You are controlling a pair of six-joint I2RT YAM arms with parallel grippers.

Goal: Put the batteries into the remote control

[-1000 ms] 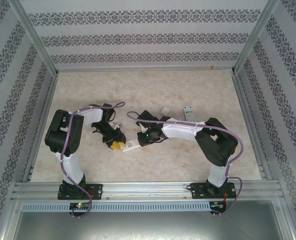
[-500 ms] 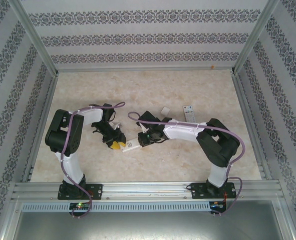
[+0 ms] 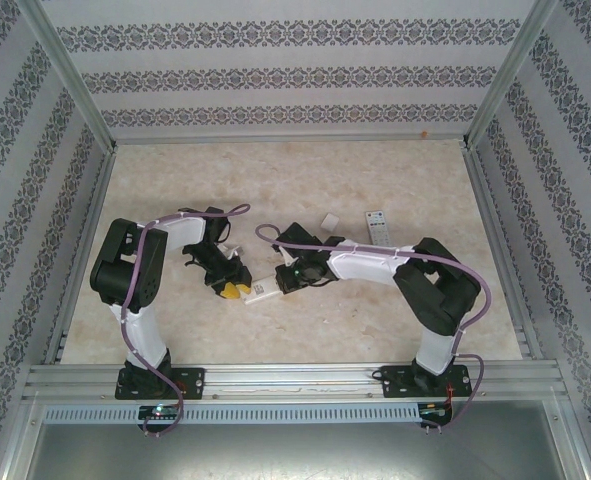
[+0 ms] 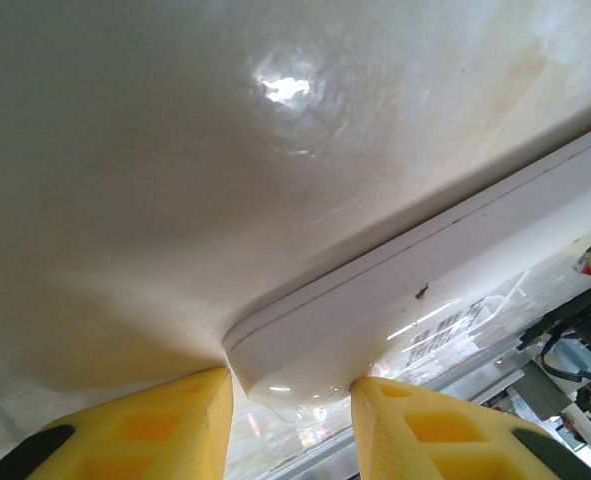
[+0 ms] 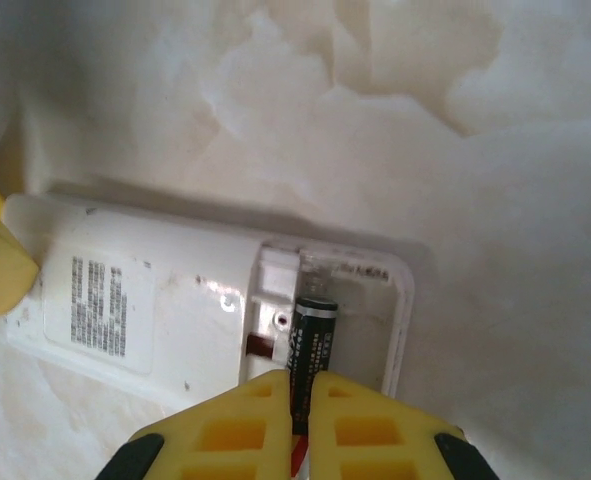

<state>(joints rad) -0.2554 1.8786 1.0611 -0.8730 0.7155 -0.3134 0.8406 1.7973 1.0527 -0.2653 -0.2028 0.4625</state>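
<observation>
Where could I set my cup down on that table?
The wide far strip of table along the back wall is bare, as is the near strip between the arm bases. Crowded mid-table, where both jaws meet at the long remote, and by the smaller remote.

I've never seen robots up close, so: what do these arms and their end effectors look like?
The left arm and right arm are white links between bulky black joints, each trailed by a purple cable. The left end effector and right end effector have blocky yellow fingers with square recesses.
</observation>
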